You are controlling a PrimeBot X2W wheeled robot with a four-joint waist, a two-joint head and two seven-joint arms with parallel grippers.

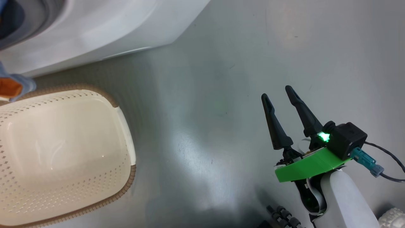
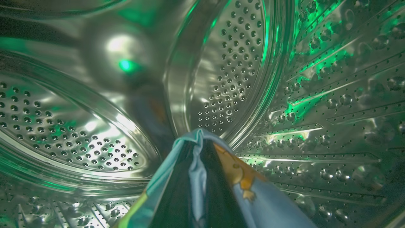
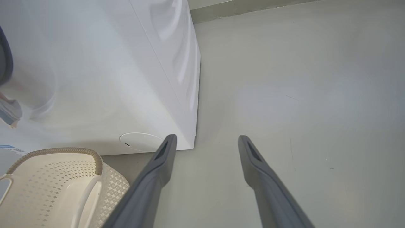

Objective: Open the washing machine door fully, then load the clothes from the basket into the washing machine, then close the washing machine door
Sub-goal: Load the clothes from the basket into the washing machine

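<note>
Left pincer [image 2: 199,141], deep in the drum [image 2: 227,63], is clamped on the clothes [image 2: 253,196], which drape over both fingers [image 2: 216,190]. On release, fabric may cling and drag back out. A cloth tail [image 1: 12,85] hangs outside the washer [image 1: 110,28] above the basket [image 1: 76,86]; the door could trap it. Right pincer [image 1: 276,91] hangs apart over the floor [image 1: 221,95].

You're in laundry spot, bare as test room. White front-loading washing machine [image 3: 104,79] stands on glossy grey floor [image 1: 227,79], plain wall base [image 3: 246,6] behind. Perforated steel drum [image 2: 231,63] inside. Cream perforated basket [image 1: 63,148] on floor beside machine.
</note>
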